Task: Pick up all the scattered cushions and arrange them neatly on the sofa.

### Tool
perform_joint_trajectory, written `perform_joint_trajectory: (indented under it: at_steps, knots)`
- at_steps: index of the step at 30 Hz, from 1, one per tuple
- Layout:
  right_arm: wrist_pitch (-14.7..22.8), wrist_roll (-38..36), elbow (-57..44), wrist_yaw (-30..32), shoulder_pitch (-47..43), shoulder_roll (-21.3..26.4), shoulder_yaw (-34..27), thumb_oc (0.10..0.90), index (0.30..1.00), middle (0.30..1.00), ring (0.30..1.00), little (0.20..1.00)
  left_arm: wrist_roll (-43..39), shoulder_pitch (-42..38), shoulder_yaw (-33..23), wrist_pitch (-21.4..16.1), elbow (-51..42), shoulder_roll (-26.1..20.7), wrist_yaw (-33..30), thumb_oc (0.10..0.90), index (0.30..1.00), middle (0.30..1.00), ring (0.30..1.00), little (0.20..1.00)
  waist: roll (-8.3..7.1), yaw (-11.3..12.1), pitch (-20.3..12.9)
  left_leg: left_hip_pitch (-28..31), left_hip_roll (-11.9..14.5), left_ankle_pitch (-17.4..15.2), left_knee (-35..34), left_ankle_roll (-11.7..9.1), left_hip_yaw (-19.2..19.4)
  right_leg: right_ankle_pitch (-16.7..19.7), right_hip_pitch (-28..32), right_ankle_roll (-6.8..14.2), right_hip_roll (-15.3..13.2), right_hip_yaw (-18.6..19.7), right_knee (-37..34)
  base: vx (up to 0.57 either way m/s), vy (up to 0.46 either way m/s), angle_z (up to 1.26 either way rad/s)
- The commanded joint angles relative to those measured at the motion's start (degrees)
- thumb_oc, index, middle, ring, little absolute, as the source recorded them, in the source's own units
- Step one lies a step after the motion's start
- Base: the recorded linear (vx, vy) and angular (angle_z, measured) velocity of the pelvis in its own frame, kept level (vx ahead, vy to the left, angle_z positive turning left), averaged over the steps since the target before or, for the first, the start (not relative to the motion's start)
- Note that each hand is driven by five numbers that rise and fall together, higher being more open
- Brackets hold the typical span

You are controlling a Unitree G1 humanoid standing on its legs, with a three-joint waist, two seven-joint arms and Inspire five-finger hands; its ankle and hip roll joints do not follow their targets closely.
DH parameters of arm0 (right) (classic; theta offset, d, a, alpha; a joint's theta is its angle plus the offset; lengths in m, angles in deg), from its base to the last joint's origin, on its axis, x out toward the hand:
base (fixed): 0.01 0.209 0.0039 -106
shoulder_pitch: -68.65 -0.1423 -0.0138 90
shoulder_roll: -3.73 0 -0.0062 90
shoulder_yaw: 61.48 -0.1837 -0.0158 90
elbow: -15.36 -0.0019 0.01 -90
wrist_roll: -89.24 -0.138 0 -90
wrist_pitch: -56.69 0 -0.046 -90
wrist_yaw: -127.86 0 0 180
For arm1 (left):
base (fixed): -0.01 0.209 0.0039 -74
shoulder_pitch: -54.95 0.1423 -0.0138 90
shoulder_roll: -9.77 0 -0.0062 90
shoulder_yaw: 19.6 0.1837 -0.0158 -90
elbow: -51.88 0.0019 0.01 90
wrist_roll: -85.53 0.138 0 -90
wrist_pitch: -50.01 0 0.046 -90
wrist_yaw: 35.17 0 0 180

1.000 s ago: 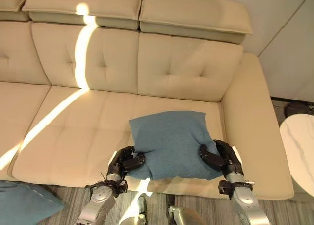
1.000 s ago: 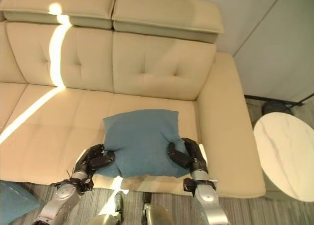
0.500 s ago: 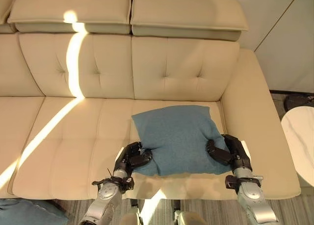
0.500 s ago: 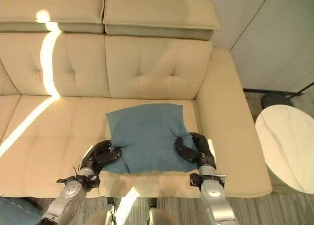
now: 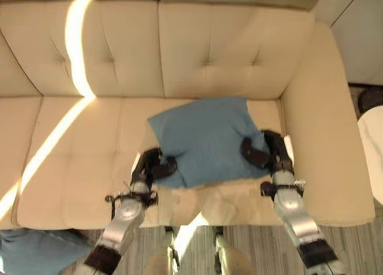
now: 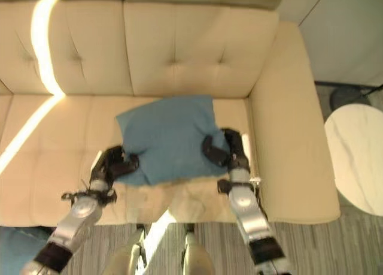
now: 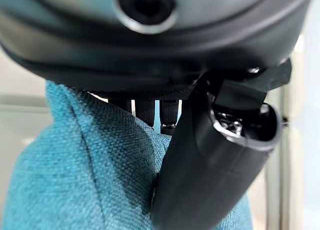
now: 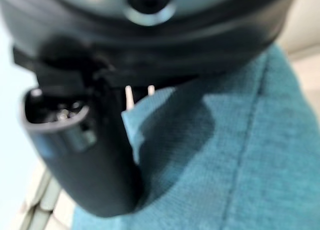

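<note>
- the teal cushion (image 5: 206, 140) hangs between both hands, over the seat of the beige sofa (image 5: 203, 53), near its backrest.
- the left hand (image 5: 154, 167) pinches its near left corner; the right hand (image 5: 263, 154) clamps the opposite edge.
- it looks light and soft, sagging and creasing where gripped, so two spread edge grips suit it best.
- another teal cushion (image 5: 33, 251) lies on the floor, to the left of the left hand and nearer me.
</note>
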Motion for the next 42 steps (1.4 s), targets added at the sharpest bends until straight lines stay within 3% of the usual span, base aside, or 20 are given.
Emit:
perform_joint_trajectory:
  at_steps: [1,7,12,16,20,21,22,23,24,25,26,27,28,33,42]
  knots:
    - [9.5,12.8,-6.8,8.3,-15.1,3.5,4.4,0.4,0.3,0.3,0.3,0.3,12.7,-20.5,3.8,-15.4,-6.1,2.6,-7.0,0.4,0.3,0.3,0.3,0.3,0.38,1.0,-4.6,1.9,-0.5,-10.8,0.1,-2.5,0.0,-5.0,-2.5,1.4,1.8,-2.1,0.3,-0.08,-0.02,0.03]
    - [8.5,25.1,-11.2,18.0,-22.1,6.1,4.9,0.4,0.3,0.3,0.3,0.3,24.3,-28.1,1.7,-16.9,-11.5,1.6,-18.0,0.4,0.3,0.3,0.3,0.3,0.54,1.2,-5.3,-1.9,-1.1,-9.4,0.1,-3.0,-0.5,-3.9,-6.3,1.4,1.4,-2.4,0.3,-0.03,-0.001,0.05]
    - [8.1,30.6,-13.2,21.9,-22.1,6.0,5.0,0.4,0.3,0.3,0.3,0.3,29.9,-26.5,0.3,-16.8,-14.7,1.9,-21.5,0.4,0.3,0.3,0.3,0.3,0.36,1.2,-6.4,-4.0,-1.4,-9.1,0.1,-3.0,-0.6,-3.6,-8.4,1.4,1.1,-2.4,0.3,0.0,0.002,0.01]
    - [4.6,27.8,-2.5,22.9,-26.5,6.3,8.3,0.4,0.3,0.3,0.3,0.3,24.8,-30.3,3.3,-14.9,-4.0,3.6,-21.6,0.4,0.3,0.3,0.3,0.3,0.42,1.1,-6.0,-6.3,-1.8,-8.4,0.1,-3.1,-0.9,-2.9,-10.8,0.9,0.8,-2.5,0.3,-0.04,-0.023,0.05]
    - [1.5,19.4,13.0,21.5,-36.1,5.2,12.6,0.4,0.3,0.3,0.3,0.3,17.5,-40.1,7.3,-12.6,11.9,4.6,-19.7,0.4,0.3,0.3,0.3,0.3,0.49,1.1,-4.6,-8.1,-1.6,-7.5,0.1,-3.6,-1.0,-2.3,-12.5,0.8,0.9,-2.8,0.3,-0.05,-0.02,0.06]
    - [1.7,19.3,13.4,21.6,-36.6,5.3,12.7,0.4,0.3,0.3,0.3,0.3,17.3,-40.6,7.2,-12.8,12.2,4.5,-19.6,0.4,0.3,0.3,0.3,0.3,0.54,1.0,-4.4,-8.1,-1.6,-7.4,0.1,-3.6,-1.0,-2.2,-12.5,0.8,0.9,-2.8,0.3,-0.07,-0.025,0.01]
    - [0.6,14.0,21.3,20.2,-41.0,4.1,14.0,0.4,0.3,0.3,0.3,0.3,14.2,-45.3,9.5,-11.7,19.1,4.6,-17.5,0.4,0.3,0.3,0.3,0.3,0.6,1.0,-3.8,-9.3,-1.5,-6.9,0.1,-3.8,-0.9,-1.8,-13.7,1.0,0.9,-3.0,0.3,-0.05,-0.018,0.02]
    - [0.4,10.5,25.3,19.3,-43.9,3.5,14.7,0.4,0.3,0.3,0.3,0.3,11.6,-48.1,10.2,-11.4,23.0,4.7,-16.0,0.584,0.575,0.575,0.575,0.575,0.67,0.9,-3.4,-9.9,-1.4,-6.6,0.1,-3.8,-0.9,-1.6,-14.3,1.1,0.9,-3.0,0.3,-0.07,-0.024,0.05]
    - [-0.2,7.8,28.5,18.1,-45.9,3.2,15.3,0.4,0.3,0.3,0.3,0.3,9.4,-49.9,11.0,-10.9,25.9,5.1,-14.3,0.8,0.9,0.9,0.9,0.9,0.69,0.9,-3.1,-10.4,-1.4,-6.3,0.1,-3.9,-0.9,-1.4,-14.7,1.2,0.9,-3.1,0.3,-0.03,-0.006,0.06]
    - [0.0,7.7,28.8,18.0,-46.2,3.2,15.4,0.4,0.3,0.3,0.3,0.3,9.3,-50.1,11.0,-11.0,26.1,5.1,-14.2,0.8,0.9,0.9,0.9,0.9,0.72,0.8,-3.0,-10.5,-1.4,-6.3,0.1,-3.9,-1.0,-1.4,-14.7,1.2,0.9,-3.1,0.3,-0.05,-0.007,0.06]
    - [-0.3,1.9,35.6,14.9,-50.3,2.4,17.5,0.521,0.481,0.481,0.481,0.481,6.7,-53.8,12.0,-10.4,31.4,4.8,-12.1,0.8,0.9,0.9,0.9,0.9,0.76,0.8,-2.3,-11.1,-1.2,-5.9,0.1,-4.1,-0.9,-1.1,-15.5,1.4,0.9,-3.1,0.3,-0.03,-0.003,0.05]
    - [-1.3,0.7,38.0,13.1,-51.9,2.4,18.7,0.769,0.853,0.853,0.853,0.853,5.9,-54.2,12.2,-10.2,32.3,4.5,-11.4,0.8,0.9,0.9,0.9,0.9,0.73,0.9,-2.1,-11.2,-1.1,-5.8,0.1,-4.1,-0.8,-0.9,-15.7,1.5,1.0,-3.3,0.3,-0.04,-0.009,0.03]
    - [-2.0,-0.1,39.4,11.6,-52.9,2.2,20.0,0.8,0.9,0.9,0.9,0.9,4.8,-54.7,12.3,-10.1,32.9,4.3,-10.8,0.8,0.9,0.9,0.9,0.9,0.64,0.9,-1.9,-11.3,-1.1,-5.7,0.1,-4.1,-0.8,-0.9,-15.8,1.5,1.1,-3.4,0.3,0.0,0.0,0.0]
    - [-2.1,-2.7,39.4,8.1,-53.1,2.0,21.5,0.8,0.9,0.9,0.9,0.9,3.7,-53.2,12.2,-9.5,32.3,3.9,-9.3,0.8,0.9,0.9,0.9,0.9,0.32,0.9,-1.8,-10.8,-1.0,-5.7,0.1,-4.1,-0.8,-0.9,-15.6,1.5,1.4,-3.2,0.3,0.0,-0.007,0.0]
    - [-0.3,-1.5,30.9,5.8,-41.2,1.8,17.4,0.8,0.9,0.9,0.9,0.9,8.3,-44.6,8.7,-7.3,29.5,0.8,-8.4,0.8,0.9,0.9,0.9,0.9,0.66,0.8,-2.2,-9.4,-1.2,-6.4,0.1,-3.9,-0.7,-1.1,-14.5,1.5,1.4,-3.3,0.3,0.01,-0.018,-0.02]
